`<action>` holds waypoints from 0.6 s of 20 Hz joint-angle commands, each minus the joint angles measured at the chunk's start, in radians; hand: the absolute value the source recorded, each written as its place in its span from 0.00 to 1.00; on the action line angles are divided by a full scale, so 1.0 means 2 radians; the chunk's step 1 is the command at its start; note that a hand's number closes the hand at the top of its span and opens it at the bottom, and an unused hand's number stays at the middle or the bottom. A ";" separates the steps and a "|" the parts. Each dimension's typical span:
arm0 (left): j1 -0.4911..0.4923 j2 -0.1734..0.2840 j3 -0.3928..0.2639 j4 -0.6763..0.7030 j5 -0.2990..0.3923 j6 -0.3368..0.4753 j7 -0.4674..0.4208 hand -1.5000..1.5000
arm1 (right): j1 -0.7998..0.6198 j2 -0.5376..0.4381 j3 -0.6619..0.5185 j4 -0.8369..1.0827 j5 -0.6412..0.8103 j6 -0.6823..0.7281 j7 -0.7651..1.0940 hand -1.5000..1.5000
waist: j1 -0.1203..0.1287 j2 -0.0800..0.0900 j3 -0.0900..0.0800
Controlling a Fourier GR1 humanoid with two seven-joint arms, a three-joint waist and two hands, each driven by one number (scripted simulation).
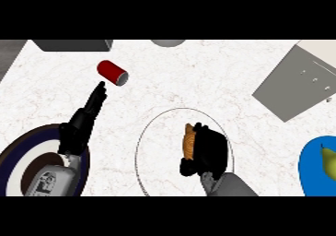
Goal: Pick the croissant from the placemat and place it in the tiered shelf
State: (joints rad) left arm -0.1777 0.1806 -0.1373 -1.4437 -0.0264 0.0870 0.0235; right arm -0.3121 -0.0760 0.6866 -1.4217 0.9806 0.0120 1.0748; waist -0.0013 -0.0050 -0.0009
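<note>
In the head view, the right hand [205, 152] is seen curled over the croissant [190, 140], its black fingers closed around the pastry's right side so that only the left edge of the pastry shows. The croissant is off the placemat and at the tiered shelf, a see-through round stand outlined by a thin dark ring, near the middle of the scene. The left hand [87, 115] is held with fingers straight and together, pointing far and slightly right; nothing is held by it. Its fingertips are near a red can [112, 73] lying on its side, but contact cannot be confirmed.

The surface [197, 73] is white marble with faint veining. The round placemat, dark blue with a white ring and a brown centre [20, 152], lies at the near left, partly under the left forearm. A blue plate [313, 161] carrying a green pear [331, 162] sits at the near right edge. A grey box-like appliance [292, 87] stands at the far right, well apart from the croissant. A grey box [72, 44] and a grey round object [168, 42] are cut off at the far edge.

The croissant appears golden-brown with ridged bands, standing lengthwise from near to far.
</note>
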 commanded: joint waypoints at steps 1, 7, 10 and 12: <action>0.012 0.000 0.005 0.006 -0.002 0.006 -0.011 0.50 | 0.052 -0.103 0.021 -0.075 -0.067 0.034 -0.149 1.00 | -0.011 0.000 0.001; 0.009 0.002 0.011 0.003 -0.001 0.010 -0.004 0.50 | 0.099 -0.218 0.069 -0.161 -0.125 0.040 -0.342 1.00 | -0.023 -0.001 0.004; 0.006 0.004 0.018 0.004 0.002 0.011 0.002 0.50 | 0.125 -0.286 0.030 -0.226 -0.182 0.029 -0.430 1.00 | -0.033 -0.001 0.003; 0.020 0.001 0.016 0.003 0.003 0.011 -0.006 0.50 | 0.152 -0.314 -0.008 -0.257 -0.231 0.013 -0.478 1.00 | -0.038 -0.001 0.003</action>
State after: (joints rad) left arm -0.1520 0.1846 -0.1132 -1.4376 -0.0259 0.1061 0.0183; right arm -0.0818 -0.5742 0.7500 -1.8148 0.6606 0.0635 0.3148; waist -0.0587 -0.0094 0.0052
